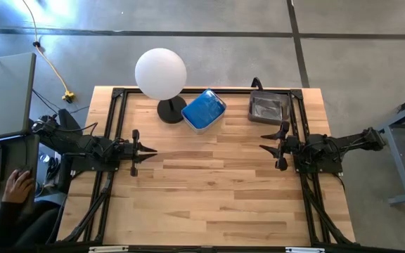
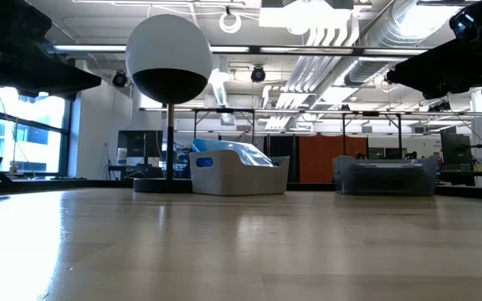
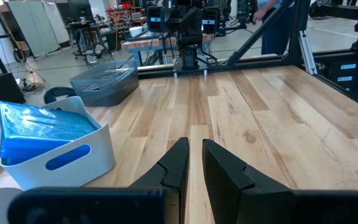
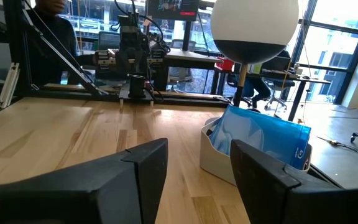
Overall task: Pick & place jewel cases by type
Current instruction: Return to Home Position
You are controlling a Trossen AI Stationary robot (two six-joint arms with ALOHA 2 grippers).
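Note:
A crinkled blue plastic bag sits in a white tub at the table's far middle; it also shows in the right wrist view. A see-through grey tub stands to its right, at the far right. No case lies on the bare tabletop. My left gripper hovers over the table's left side, its fingers drawn almost together with a thin slit between them. My right gripper hovers over the right side, part open and holding nothing.
A lamp with a white globe stands on a dark round foot just left of the white tub. Bare wood spreads between and in front of the arms. A person's hand rests at a desk beyond the table's left edge.

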